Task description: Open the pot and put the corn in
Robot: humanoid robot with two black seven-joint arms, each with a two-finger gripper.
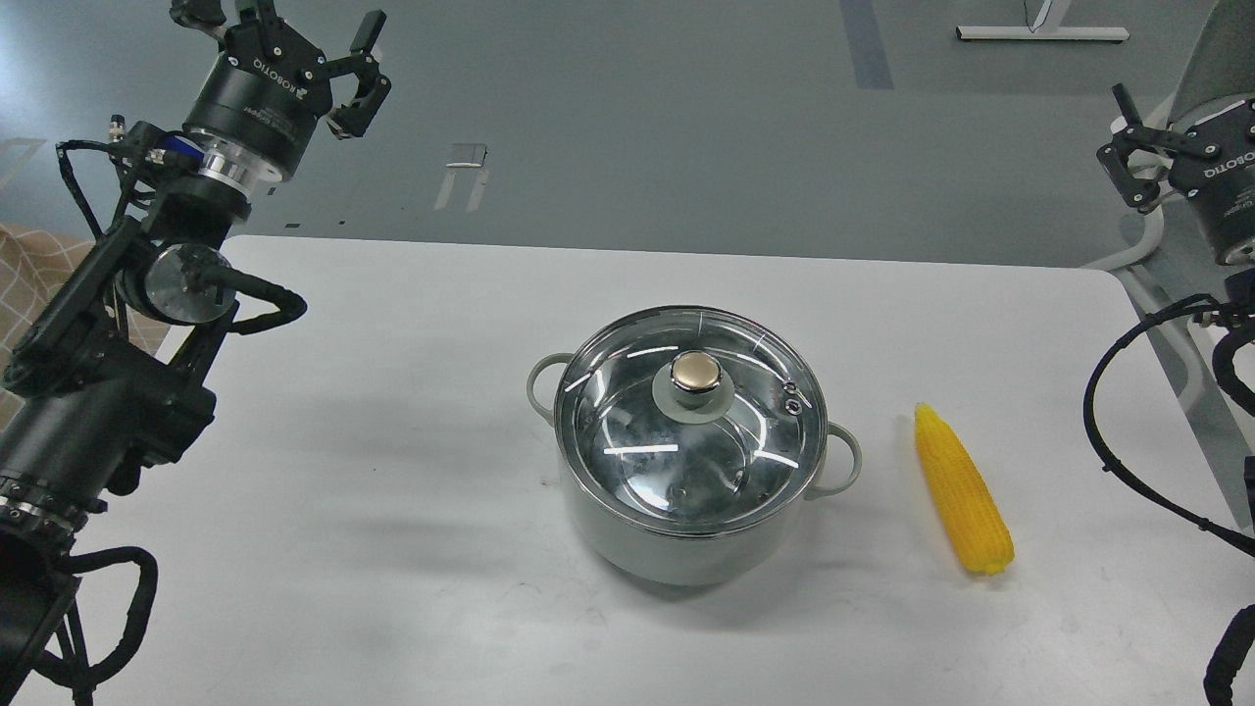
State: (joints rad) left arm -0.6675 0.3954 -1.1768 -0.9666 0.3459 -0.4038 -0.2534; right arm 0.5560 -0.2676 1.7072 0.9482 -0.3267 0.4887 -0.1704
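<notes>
A pale grey-green pot [677,549] stands in the middle of the white table [392,392], covered by a round glass lid [637,431] with a gold knob [695,372]. To its right lies the yellow corn [963,490], pointed end away from me. My left gripper [284,25] is raised at the top left, beyond the table's far edge, open and empty. My right gripper [1128,137] hangs at the far right edge, high above the table; only part of it shows, with its fingers spread and nothing between them.
Grey floor lies beyond the table's far edge. A white chair or stand [1167,294] sits off the table's right side, behind my right arm. Black cables hang from both arms near the table's side edges.
</notes>
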